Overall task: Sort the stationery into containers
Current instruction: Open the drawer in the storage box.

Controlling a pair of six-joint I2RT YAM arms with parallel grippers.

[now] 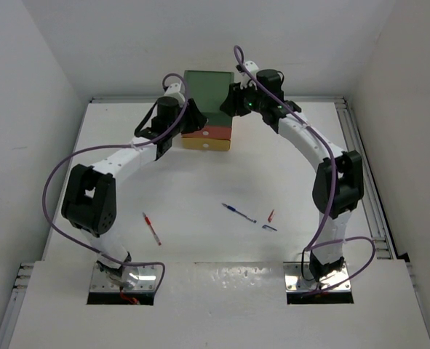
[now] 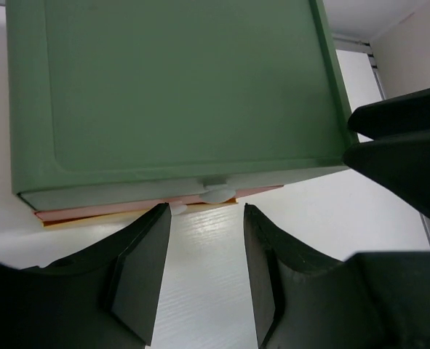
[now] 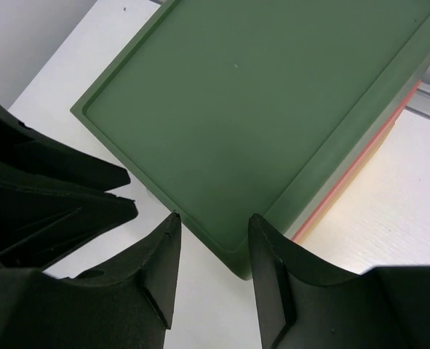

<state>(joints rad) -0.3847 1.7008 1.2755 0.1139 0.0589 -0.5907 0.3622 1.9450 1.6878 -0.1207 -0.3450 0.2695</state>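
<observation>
Containers [image 1: 207, 91]: green drawer [image 2: 178, 94] knob [image 2: 218, 193] sits dead ahead of my left fingers [image 2: 138, 283], parted and empty; right fingers [image 3: 156, 283] gape empty too.

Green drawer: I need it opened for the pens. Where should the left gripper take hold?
Pinch the white knob mid-front of the green drawer, coming from the front, where the left gripper hovers; the other faces look flat and smooth.
</observation>
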